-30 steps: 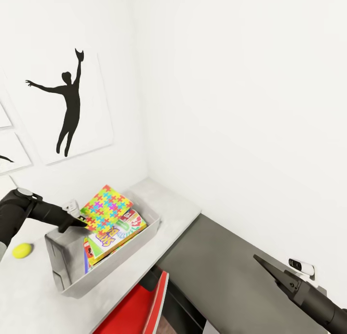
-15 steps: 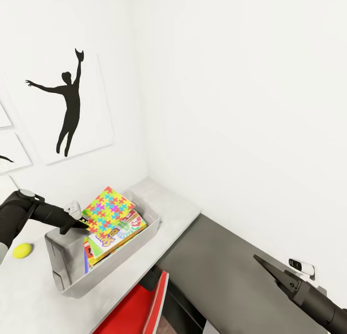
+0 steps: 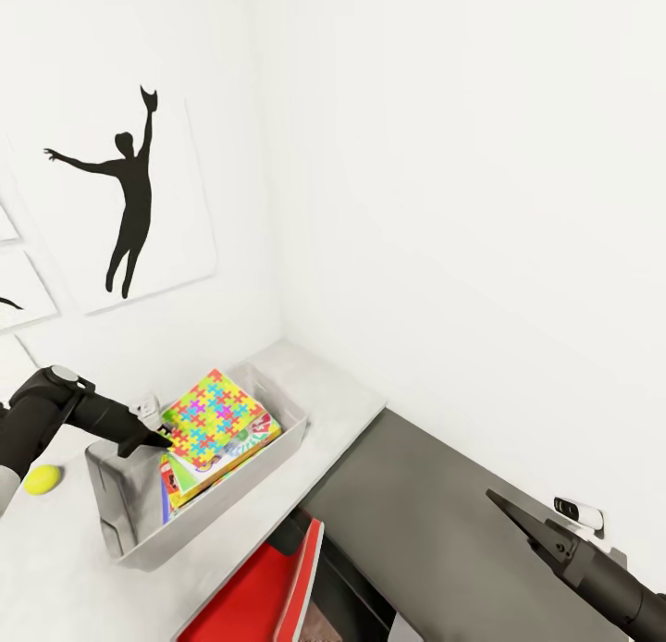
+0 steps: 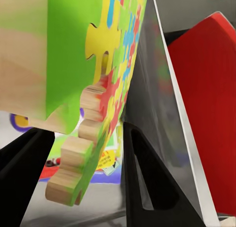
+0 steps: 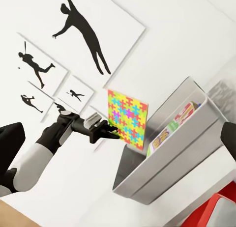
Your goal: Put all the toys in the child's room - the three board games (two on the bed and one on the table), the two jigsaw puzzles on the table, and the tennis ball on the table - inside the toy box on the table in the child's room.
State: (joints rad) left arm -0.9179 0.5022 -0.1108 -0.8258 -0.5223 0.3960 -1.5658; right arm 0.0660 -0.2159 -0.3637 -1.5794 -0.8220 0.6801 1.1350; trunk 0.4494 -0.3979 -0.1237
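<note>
While gripping the jigsaw puzzle (image 3: 218, 412), left fingers (image 4: 147, 187) stay parted.

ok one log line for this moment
left gripper: shut on jigsaw puzzle | puzzle: over toy box, above board games | tennis ball: on table | right gripper: idle

Inside the grey toy box (image 3: 208, 508), stacked board games (image 3: 222, 457) and a tilted jigsaw puzzle (image 3: 215, 411) crowd the space. Open white tabletop (image 3: 342, 392) lies beyond the box toward the wall corner.
</note>
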